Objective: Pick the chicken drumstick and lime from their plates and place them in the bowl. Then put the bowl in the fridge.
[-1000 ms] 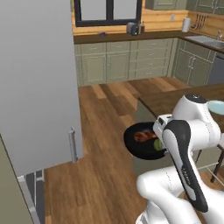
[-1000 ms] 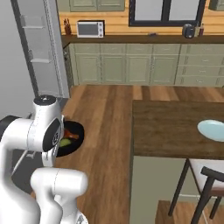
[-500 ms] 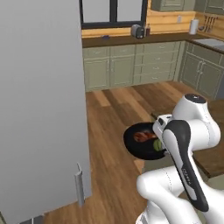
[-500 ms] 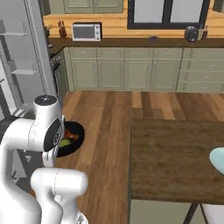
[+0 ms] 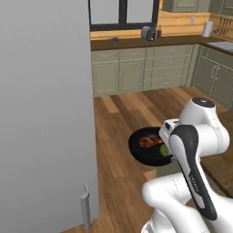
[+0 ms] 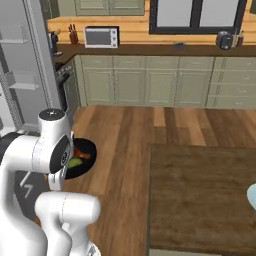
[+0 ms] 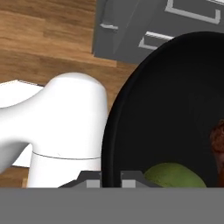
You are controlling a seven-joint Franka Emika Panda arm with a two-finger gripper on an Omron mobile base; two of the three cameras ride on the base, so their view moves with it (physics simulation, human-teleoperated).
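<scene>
So the fingers (image 7: 111, 179) are clamped on the near rim of the bowl (image 5: 148, 146), holding it up over the wood floor (image 5: 118, 118) just ahead of the robot. Inside the bowl there's the lime (image 7: 174, 176) sitting closest to the fingers, and the chicken drumstick (image 5: 149, 141) lying beside it, a bit farther in.

Right next to the arm on the left is the fridge (image 5: 45, 113), and its big grey door stands between the camera and the shelves from that side. The bar handle (image 5: 85, 210) pokes out near the bottom edge. From the right-side camera you can see the white shelves (image 6: 20, 85) of the open fridge to the left of the bowl.

On the right there's the dark wooden desk (image 6: 200, 195), with a sliver of the pale blue plate (image 6: 252, 194) at its right edge.

Farther back it's green cabinets (image 6: 150, 85) along the wall, a microwave (image 6: 101, 37) on the counter, and a window (image 6: 197, 15) above.
</scene>
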